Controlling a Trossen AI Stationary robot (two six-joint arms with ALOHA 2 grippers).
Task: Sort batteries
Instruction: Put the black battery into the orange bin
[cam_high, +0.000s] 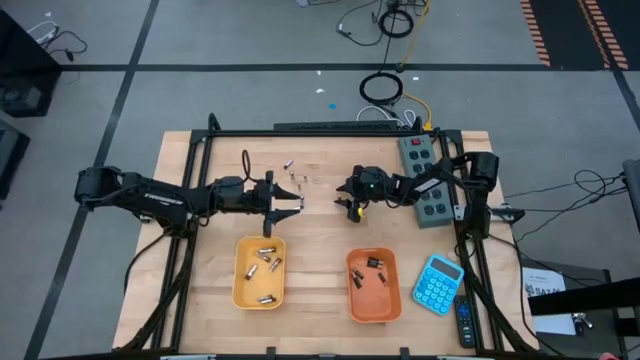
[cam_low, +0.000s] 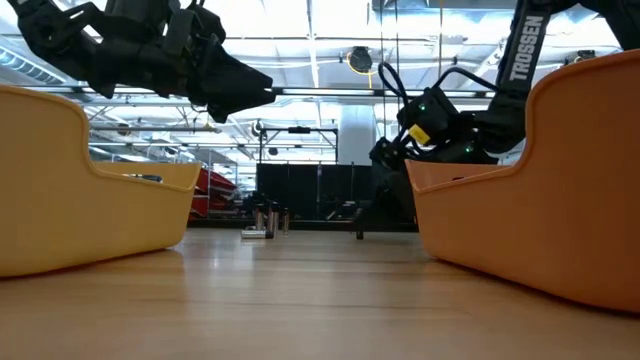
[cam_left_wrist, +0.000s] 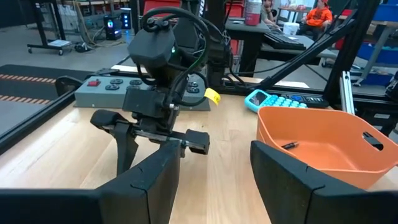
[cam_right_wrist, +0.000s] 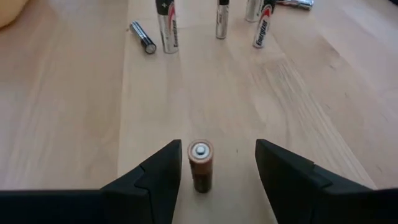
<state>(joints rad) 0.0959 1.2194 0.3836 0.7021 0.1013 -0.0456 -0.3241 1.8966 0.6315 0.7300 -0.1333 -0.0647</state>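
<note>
Wooden table (cam_high: 320, 255): right gripper (cam_right_wrist: 214, 171) spread wide around a lone upright battery (cam_right_wrist: 201, 165), not pinching. Left gripper (cam_high: 296, 201) also spread, empty.

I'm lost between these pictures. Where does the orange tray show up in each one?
High view: orange tray, low in the picture, right of centre.
Low view: it fills the right side.
Left wrist view: at the right, with a dark battery inside.
Right wrist view: not in it.
Shared landmark: the blue calculator beside the tray, also seen in the left wrist view.
</note>
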